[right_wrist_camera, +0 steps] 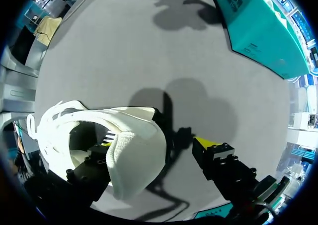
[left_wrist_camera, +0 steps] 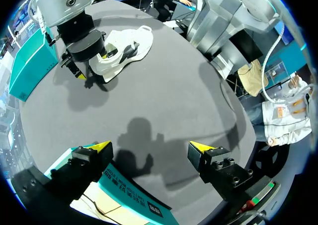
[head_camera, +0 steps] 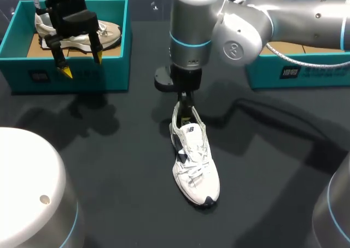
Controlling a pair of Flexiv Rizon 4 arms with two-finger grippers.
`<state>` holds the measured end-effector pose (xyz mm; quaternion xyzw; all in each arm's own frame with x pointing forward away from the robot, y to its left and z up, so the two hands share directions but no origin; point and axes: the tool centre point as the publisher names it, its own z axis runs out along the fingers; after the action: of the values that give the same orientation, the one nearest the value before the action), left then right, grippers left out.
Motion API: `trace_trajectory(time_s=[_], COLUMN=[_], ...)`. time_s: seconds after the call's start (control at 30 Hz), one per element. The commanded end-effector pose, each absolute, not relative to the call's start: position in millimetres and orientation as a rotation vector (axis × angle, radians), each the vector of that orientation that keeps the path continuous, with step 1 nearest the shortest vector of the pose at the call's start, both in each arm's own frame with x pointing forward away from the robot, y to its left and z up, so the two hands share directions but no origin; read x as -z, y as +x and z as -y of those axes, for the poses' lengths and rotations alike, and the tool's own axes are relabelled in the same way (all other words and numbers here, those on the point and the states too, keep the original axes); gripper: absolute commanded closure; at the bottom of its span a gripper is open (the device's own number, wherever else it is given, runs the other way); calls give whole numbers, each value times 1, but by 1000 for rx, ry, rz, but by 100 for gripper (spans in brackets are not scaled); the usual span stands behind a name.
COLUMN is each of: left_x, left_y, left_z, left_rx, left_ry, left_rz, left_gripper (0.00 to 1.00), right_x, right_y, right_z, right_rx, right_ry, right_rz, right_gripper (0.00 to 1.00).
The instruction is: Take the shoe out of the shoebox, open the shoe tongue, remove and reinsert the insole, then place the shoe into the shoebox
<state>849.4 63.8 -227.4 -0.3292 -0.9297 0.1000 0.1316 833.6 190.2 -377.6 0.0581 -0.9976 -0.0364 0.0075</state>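
A white sneaker (head_camera: 194, 166) stands upright on the dark table, toe toward me. My right gripper (head_camera: 186, 103) comes straight down at its heel. In the right wrist view this gripper (right_wrist_camera: 156, 143) straddles the padded heel collar of the sneaker (right_wrist_camera: 134, 130): one finger is inside the shoe, the other stands outside with a gap to the heel, so it is open. My left gripper (head_camera: 82, 65) hangs open and empty above the front wall of the left teal shoebox (head_camera: 71, 75). From the left wrist view (left_wrist_camera: 150, 146) the sneaker (left_wrist_camera: 124, 48) lies far ahead.
A second light shoe (head_camera: 106, 34) lies in the left shoebox. Another teal box (head_camera: 298, 73) stands at the back right under my right arm. The box edge (left_wrist_camera: 134, 200) sits just below my left fingers.
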Motion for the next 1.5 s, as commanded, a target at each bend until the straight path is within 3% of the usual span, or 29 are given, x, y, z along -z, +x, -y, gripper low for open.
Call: trace_trajectory(time_s=[0.03, 0.2, 0.23, 0.3, 0.37, 0.4, 0.7, 1.13, 1.5], left_x=[227, 227, 227, 227, 227, 227, 227, 227, 227], left_y=[850, 850, 850, 850, 850, 850, 850, 850, 850], left_z=[-64, -64, -64, -64, -64, -64, -64, -64, -64], left_rx=[-287, -287, -287, -287, -287, -287, -287, -287, -287], left_ry=[-956, -956, -956, -956, -956, -956, -956, -956, -956], left_rz=[2697, 2697, 2697, 2697, 2697, 2697, 2697, 2697, 2697], left_gripper=[0, 0, 0, 0, 0, 0, 0, 0, 0], right_x=[386, 389, 390, 391, 392, 393, 369, 256, 256], right_y=[835, 834, 833, 832, 831, 830, 822, 841, 841], right_z=[-192, -191, -190, -190, -190, -190, -182, -144, -144], right_rx=[126, 132, 134, 138, 142, 144, 153, 54, 54], right_ry=[183, 181, 179, 176, 174, 173, 166, 64, 64], right_rz=[3109, 3101, 3098, 3095, 3093, 3093, 3126, 3194, 3194], right_gripper=[34, 41, 50, 58, 76, 100, 100, 100, 100])
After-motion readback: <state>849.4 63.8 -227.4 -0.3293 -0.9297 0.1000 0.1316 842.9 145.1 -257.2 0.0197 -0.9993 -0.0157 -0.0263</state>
